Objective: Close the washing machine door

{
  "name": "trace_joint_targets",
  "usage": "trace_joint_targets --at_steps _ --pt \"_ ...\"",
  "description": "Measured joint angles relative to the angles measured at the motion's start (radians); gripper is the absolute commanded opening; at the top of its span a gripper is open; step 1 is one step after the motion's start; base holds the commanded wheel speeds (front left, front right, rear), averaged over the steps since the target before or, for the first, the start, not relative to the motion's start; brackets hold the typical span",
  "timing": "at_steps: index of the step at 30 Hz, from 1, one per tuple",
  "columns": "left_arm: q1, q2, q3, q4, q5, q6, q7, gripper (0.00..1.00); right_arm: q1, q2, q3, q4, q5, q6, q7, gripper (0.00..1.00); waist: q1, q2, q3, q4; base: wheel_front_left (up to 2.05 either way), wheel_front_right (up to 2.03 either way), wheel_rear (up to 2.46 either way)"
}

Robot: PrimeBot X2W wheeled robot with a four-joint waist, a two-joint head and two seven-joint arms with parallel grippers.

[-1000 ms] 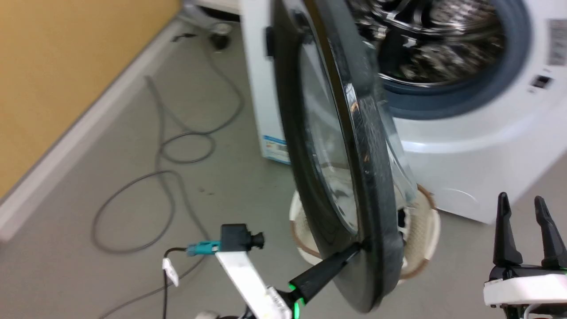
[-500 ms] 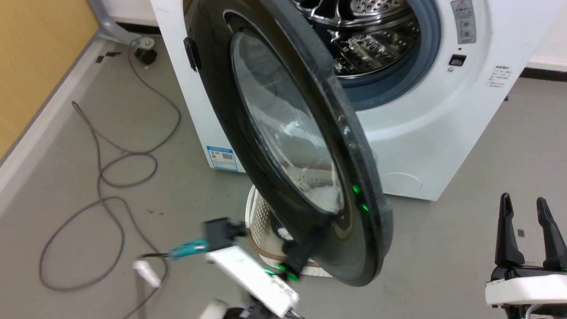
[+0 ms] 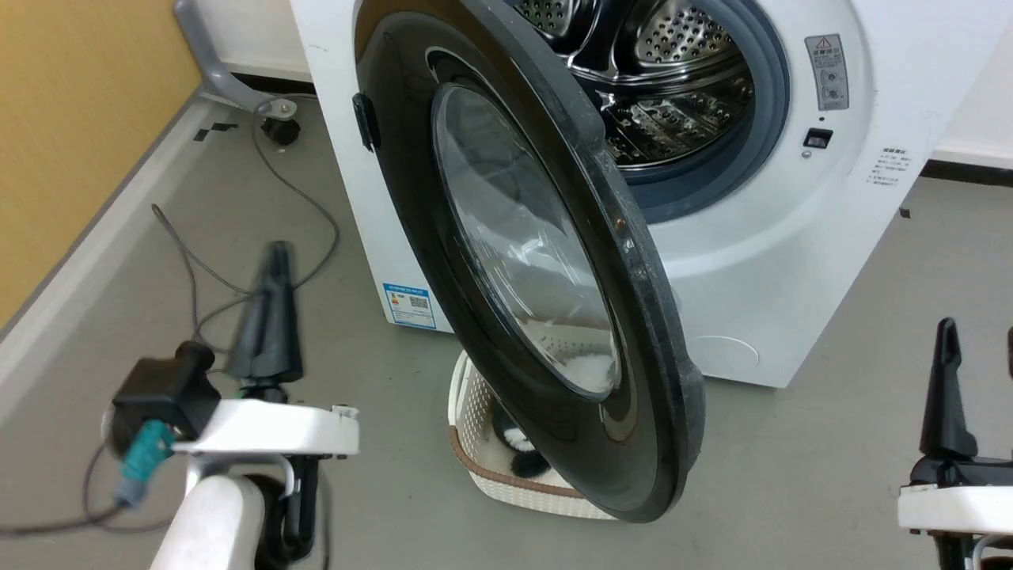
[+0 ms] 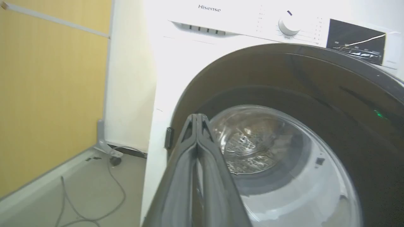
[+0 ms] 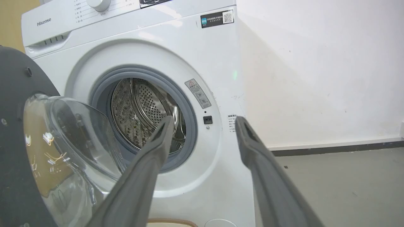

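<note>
Since the head view has swung a little over the last half second, I judge changes against the washing machine (image 3: pixel 760 261) and not the picture edges. The left pincer (image 3: pixel 277 257) has come away from the door (image 3: pixel 522 261). Half a second ago its dark fingers were at the door's lower rim. Now they stand off to the left over the grey floor (image 3: pixel 380 237), pointing up the view, well apart from the black rim. The door has kept much the same angle: swung out from the left side of the machine, partly open, with the steel drum (image 3: pixel 665 79) showing past its far edge. Its lowest edge hangs over the cream basket (image 3: pixel 475 443) on the floor.

The left pincer is pressed together, fingertips meeting. In the left wrist view that pincer (image 4: pixel 197 117) looks at the outer face of the door (image 4: pixel 284 157), with its tips lying over the door's left rim in the picture. From the head view the door sits to this pincer's right and farther forward.

The right pincer (image 3: pixel 979 332) stays at the lower right, one finger cut by the picture edge. In its own wrist view this pincer (image 5: pixel 204 121) is spread wide and holds nothing. There the door (image 5: pixel 31 142) bulges at the left, apart from its fingers, with the machine's opening straight ahead.

A grey cable (image 3: pixel 301 198) loops on the floor by the wall.
</note>
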Motion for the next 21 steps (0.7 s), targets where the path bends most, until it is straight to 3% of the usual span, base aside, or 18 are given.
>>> trace_joint_targets --at_steps 2,4,7,11,12,13,14,17,21 --pt "0.028 -0.005 0.021 -0.011 0.111 0.049 0.0 0.0 -0.002 0.0 -0.002 -0.019 -0.006 0.0 0.0 1.0 -0.0001 0.0 -0.005 0.006 0.0 0.0 0.0" --pt "0.073 -0.006 0.04 -0.015 0.196 0.093 0.0 1.0 -0.008 0.0 0.005 -0.041 -0.024 0.0 0.0 1.0 0.0 0.0 -0.009 0.011 0.0 0.0 0.0" --pt "0.125 -0.006 0.065 -0.019 0.259 0.122 0.0 1.0 -0.036 0.0 0.002 -0.086 -0.04 0.0 0.0 1.0 -0.0001 0.0 -0.013 0.016 0.0 0.0 0.0" --pt "0.184 -0.012 0.073 -0.018 0.294 0.122 0.0 1.0 -0.073 0.0 0.002 -0.151 -0.043 0.0 0.0 1.0 0.0 0.0 -0.016 0.025 0.0 0.0 0.0" --pt "0.196 -0.016 0.074 -0.015 0.299 0.117 0.0 1.0 -0.082 0.0 0.003 -0.166 -0.042 0.0 0.0 0.82 0.0 0.0 -0.016 0.028 0.0 0.0 0.0" --pt "0.208 -0.02 0.074 -0.009 0.3 0.111 0.0 1.0 -0.093 0.0 0.005 -0.182 -0.039 0.0 0.0 0.28 0.0 0.0 -0.017 0.031 0.0 0.0 0.0" --pt "0.219 -0.028 0.078 -0.004 0.299 0.104 0.0 1.0 -0.105 0.0 0.013 -0.199 -0.036 0.0 0.0 0.0 0.0 0.0 -0.017 0.034 0.0 0.0 0.0" --pt "0.235 -0.049 0.098 0.011 0.288 0.076 0.0 1.0 -0.138 -0.001 0.056 -0.257 0.017 0.0 -0.001 0.0 0.0 0.0 -0.018 0.043 0.0 0.0 0.0" --pt "0.239 -0.067 0.124 0.023 0.291 0.045 0.0 1.0 -0.171 -0.001 0.19 -0.347 0.144 0.0 -0.001 0.0 0.0 0.0 -0.019 0.053 0.0 0.0 0.0"
